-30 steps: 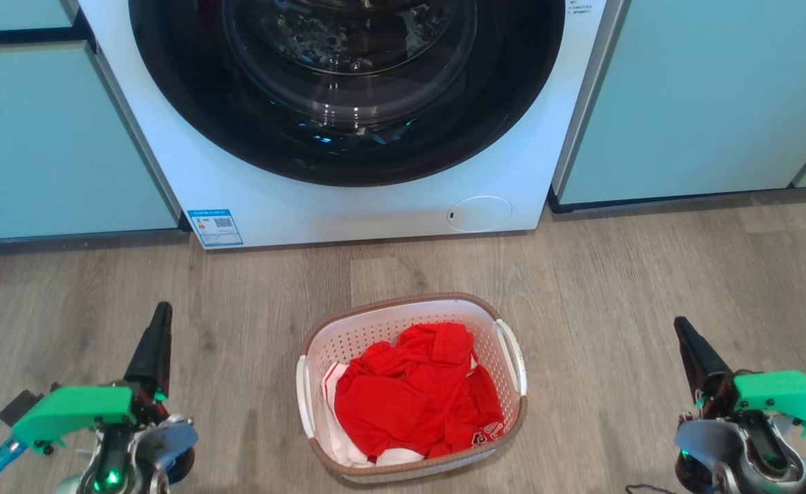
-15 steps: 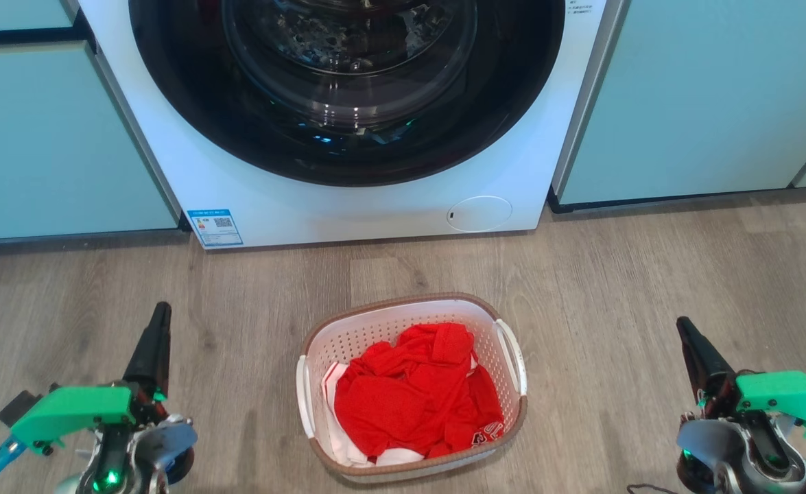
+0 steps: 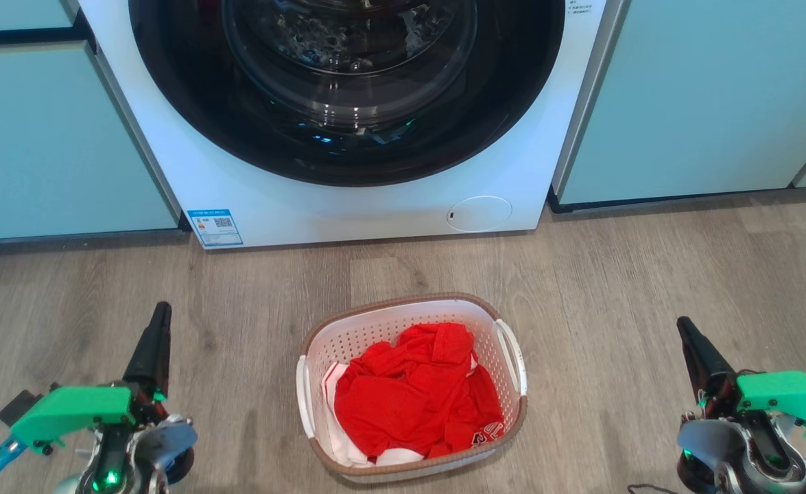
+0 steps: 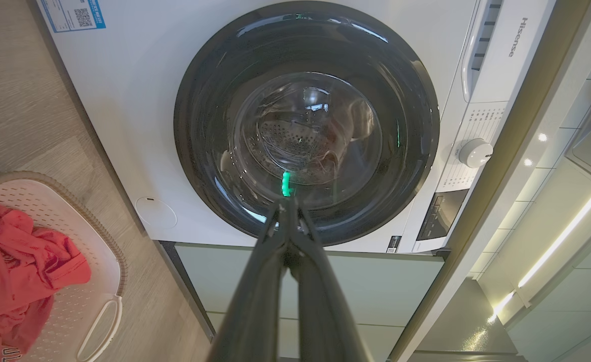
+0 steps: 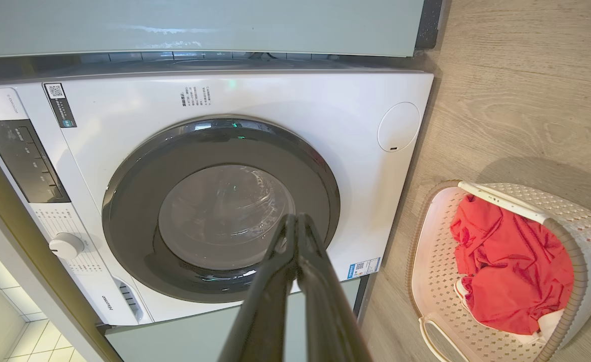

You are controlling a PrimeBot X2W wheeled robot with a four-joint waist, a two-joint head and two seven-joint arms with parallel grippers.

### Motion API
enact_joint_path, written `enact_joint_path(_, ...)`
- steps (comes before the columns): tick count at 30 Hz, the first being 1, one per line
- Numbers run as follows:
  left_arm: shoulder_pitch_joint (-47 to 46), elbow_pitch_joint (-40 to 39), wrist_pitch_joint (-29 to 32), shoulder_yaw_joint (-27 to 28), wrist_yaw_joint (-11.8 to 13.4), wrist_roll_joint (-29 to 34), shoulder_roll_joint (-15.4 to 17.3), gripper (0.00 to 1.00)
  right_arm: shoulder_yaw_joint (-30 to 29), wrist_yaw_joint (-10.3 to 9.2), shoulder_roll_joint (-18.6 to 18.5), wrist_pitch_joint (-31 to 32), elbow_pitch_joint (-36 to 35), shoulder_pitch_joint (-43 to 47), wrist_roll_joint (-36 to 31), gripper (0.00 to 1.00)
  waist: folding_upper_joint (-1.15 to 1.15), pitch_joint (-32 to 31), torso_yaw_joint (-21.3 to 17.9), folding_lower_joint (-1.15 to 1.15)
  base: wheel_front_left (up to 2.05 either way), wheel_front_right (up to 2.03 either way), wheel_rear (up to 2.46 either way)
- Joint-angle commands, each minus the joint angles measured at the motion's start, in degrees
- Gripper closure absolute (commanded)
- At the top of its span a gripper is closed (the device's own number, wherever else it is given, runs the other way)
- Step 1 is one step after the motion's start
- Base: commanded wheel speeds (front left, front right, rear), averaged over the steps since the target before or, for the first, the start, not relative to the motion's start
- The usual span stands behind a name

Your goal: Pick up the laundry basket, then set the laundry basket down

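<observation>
Grippers first: the left gripper [image 3: 160, 317] and right gripper [image 3: 684, 331] each have their long dark fingers pressed shut on nothing. They sit at the lower left and lower right of the head view, well apart from the basket.

Between them, lower middle of the frame, the small white perforated plastic laundry basket with the brown woven-look rim [image 3: 368, 334] sits flat and upright on the grey-brown wood-look floor [image 3: 649, 274]. It's rounded-rectangular, with a white loop handle on the frame-right side [image 3: 512, 357] and another on the frame-left side [image 3: 302, 398]. A crumpled red mesh garment [image 3: 416, 398] fills most of it, with a bit of white cloth [image 3: 344, 442] peeking out underneath.

Honestly, this could be the basket waiting to be lifted or already put back down; it'd look the same either way. My guess is any lift would want one gripper per handle and both rising level, since thin plastic like that probably flexes and tips. As a resting spot it looks steady.

Further up the frame is the white front-loading washing machine with the dark round door [image 3: 375, 206], with pale green cabinet fronts [image 3: 704, 103] on both sides.
</observation>
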Motion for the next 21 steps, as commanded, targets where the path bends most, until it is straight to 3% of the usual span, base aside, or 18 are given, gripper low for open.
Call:
enact_joint_path(1, -2.8, -1.7, 0.3, 1.9, -0.4, 0.3, 0.6, 1.00, 1.1, 0.14, -0.7, 0.5, -2.0, -2.7, -0.2, 1.00, 0.00, 0.0, 0.0, 0.00, 0.00, 0.00, 0.00)
enact_joint_path(21, -2.8, -1.7, 0.4, 2.0, -0.4, 0.4, 0.5, 1.00, 0.9, 0.14, -0.6, 0.6, -2.0, -2.7, -0.3, 1.00, 0.00, 0.0, 0.0, 0.00, 0.00, 0.00, 0.00)
